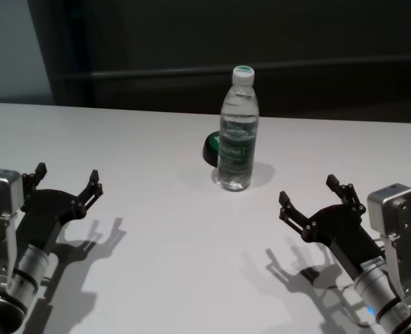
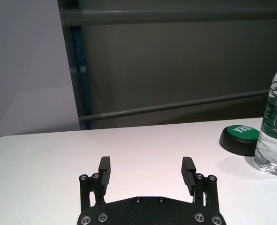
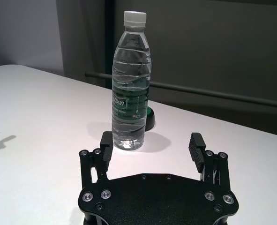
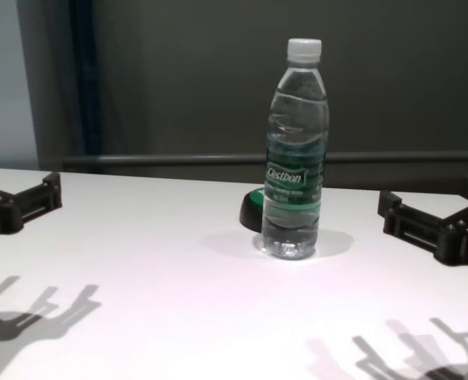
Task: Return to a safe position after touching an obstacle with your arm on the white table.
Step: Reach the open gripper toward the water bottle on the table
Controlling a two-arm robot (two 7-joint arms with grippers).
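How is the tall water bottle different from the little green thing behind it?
The water bottle stands tall and clear with a white cap; the green dome is low, dark and solid. The bottle stands nearer the robot; the dome sits behind it. Both rest on the white table, and neither pincer touches either.

my right gripper [image 3: 151, 149] hangs with fingers spread wide and empty above the white table [image 3: 44, 122], the upright water bottle [image 3: 130, 84] just beyond them.

Left tool [image 1: 66, 182] open, hovering low; right tool [image 1: 315, 197] likewise.
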